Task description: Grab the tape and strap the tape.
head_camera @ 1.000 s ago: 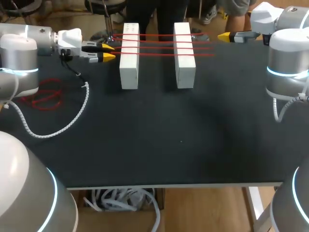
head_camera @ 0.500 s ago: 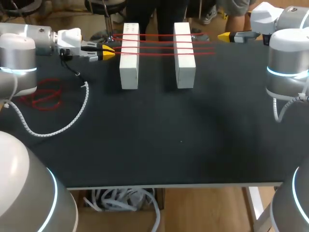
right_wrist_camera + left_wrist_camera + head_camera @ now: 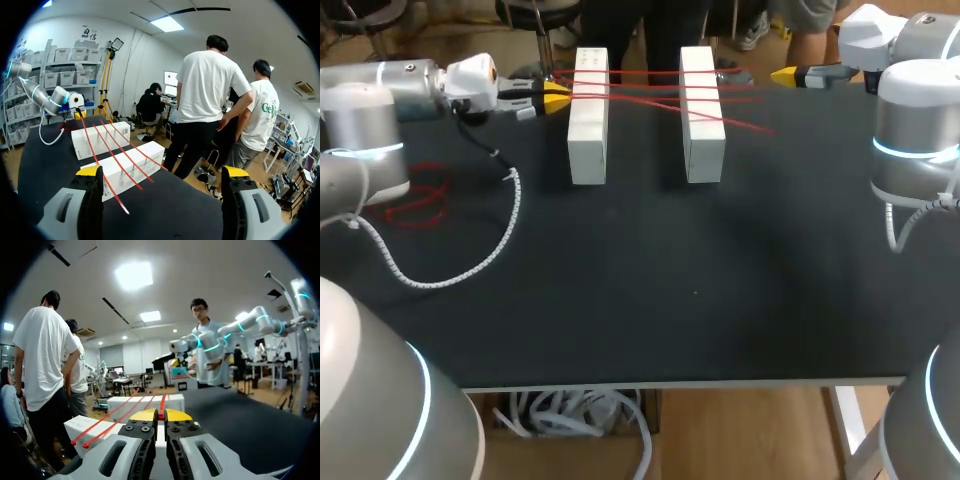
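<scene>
Upper left of the frame, your left gripper point(image 3: 555, 95) has slid up to the white blocks point(image 3: 588, 140), pinching one red tape point(image 3: 745, 122), now dragged askew, so it looks grabbed. Upper right, your right gripper point(image 3: 785, 74) stays spread.

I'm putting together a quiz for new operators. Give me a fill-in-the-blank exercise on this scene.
The left gripper is shut on a ___ tape.
It stretches across ___ white blocks.
The right gripper is ___.
Missing words: red, two, open.
</scene>
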`<act>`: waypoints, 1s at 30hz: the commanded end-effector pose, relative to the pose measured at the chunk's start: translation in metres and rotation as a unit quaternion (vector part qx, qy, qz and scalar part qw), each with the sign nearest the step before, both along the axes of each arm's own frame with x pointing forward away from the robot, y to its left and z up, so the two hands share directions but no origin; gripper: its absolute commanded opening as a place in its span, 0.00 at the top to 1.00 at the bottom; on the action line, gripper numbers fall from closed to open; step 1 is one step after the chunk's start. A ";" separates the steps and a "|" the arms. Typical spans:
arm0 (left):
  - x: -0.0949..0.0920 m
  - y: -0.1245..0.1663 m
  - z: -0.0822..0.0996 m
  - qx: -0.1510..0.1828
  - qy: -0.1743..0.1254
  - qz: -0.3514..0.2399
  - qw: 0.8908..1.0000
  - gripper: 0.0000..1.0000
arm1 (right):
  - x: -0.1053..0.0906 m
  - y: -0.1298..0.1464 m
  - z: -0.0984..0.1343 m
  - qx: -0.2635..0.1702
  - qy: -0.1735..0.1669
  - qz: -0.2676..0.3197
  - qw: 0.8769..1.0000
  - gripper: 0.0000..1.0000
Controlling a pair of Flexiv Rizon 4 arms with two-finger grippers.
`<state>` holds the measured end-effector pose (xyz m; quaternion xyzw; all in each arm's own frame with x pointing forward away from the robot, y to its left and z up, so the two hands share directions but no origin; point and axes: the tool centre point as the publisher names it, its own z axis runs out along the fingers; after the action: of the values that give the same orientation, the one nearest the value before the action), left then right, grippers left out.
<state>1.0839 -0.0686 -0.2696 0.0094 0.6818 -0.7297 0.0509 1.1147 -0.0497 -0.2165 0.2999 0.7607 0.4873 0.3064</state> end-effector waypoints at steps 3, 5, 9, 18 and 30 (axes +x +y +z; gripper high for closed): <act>-0.012 -0.007 0.014 -0.003 0.014 0.019 1.000 1.00 | 0.000 0.000 0.000 0.000 0.000 0.000 1.000 0.00; -0.015 -0.008 0.019 -0.006 0.012 0.028 1.000 1.00 | 0.000 0.000 0.000 0.000 0.000 0.000 1.000 0.00; -0.017 -0.007 0.028 0.006 0.012 0.028 1.000 1.00 | 0.000 0.000 0.000 0.000 0.000 0.000 1.000 0.00; -0.017 -0.007 0.028 0.006 0.012 0.028 1.000 1.00 | 0.000 0.000 0.000 0.000 0.000 0.000 1.000 0.00; -0.016 -0.010 0.031 -0.002 0.010 0.020 1.000 1.00 | 0.000 0.000 0.000 0.000 0.000 0.000 1.000 0.00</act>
<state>1.0674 -0.0760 -0.2410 -0.0161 0.6852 -0.7256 0.0611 1.1147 -0.0497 -0.2165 0.2998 0.7607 0.4874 0.3063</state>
